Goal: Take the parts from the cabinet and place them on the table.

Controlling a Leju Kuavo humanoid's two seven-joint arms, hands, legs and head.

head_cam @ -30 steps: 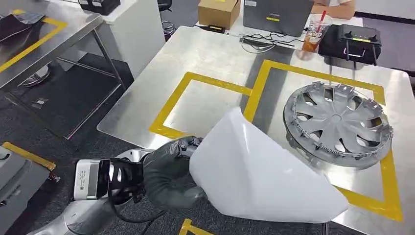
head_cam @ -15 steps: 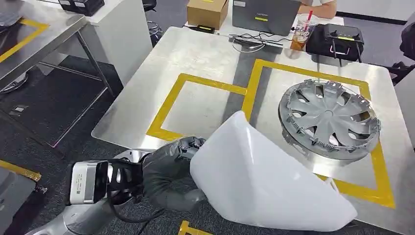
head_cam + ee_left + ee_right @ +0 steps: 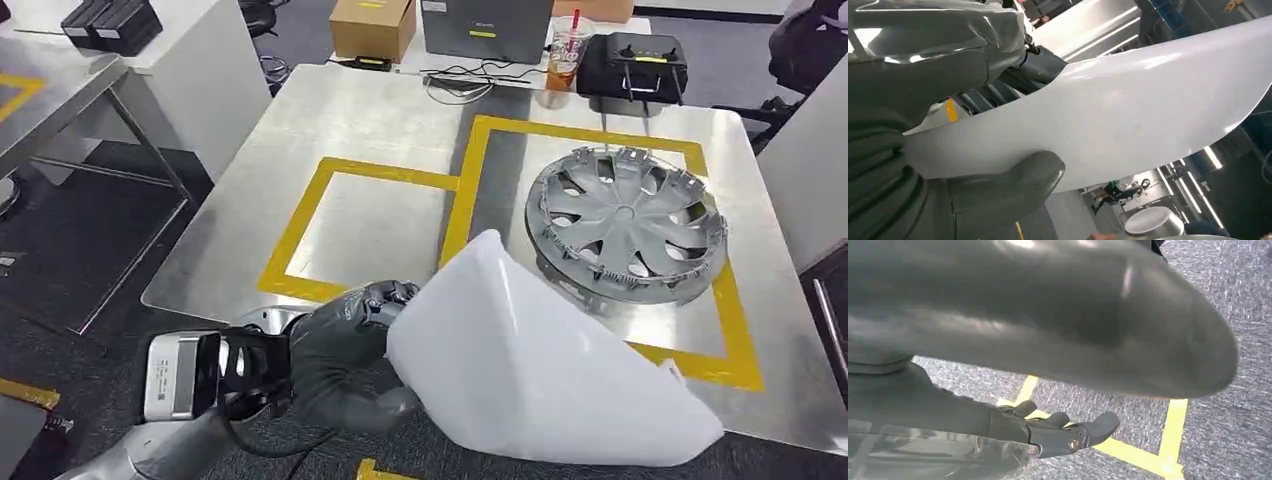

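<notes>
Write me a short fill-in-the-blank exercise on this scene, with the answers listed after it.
1. The left hand holds a large ____ curved panel.
2. The grey hubcap lies on the steel table inside a square of ____ tape.
3. The right hand hangs over the floor holding ____.

Answers: white; yellow; nothing

Brushed steel table with yellow tape outlines

The square brushed steel table [image 3: 380, 110] carries two yellow tape rectangles [image 3: 300, 215]; a grey plastic wheel cover [image 3: 626, 224] lies in the right one, while a black case [image 3: 632, 62], iced drink cup [image 3: 565, 52] and black cables [image 3: 470, 82] line its far edge
</notes>
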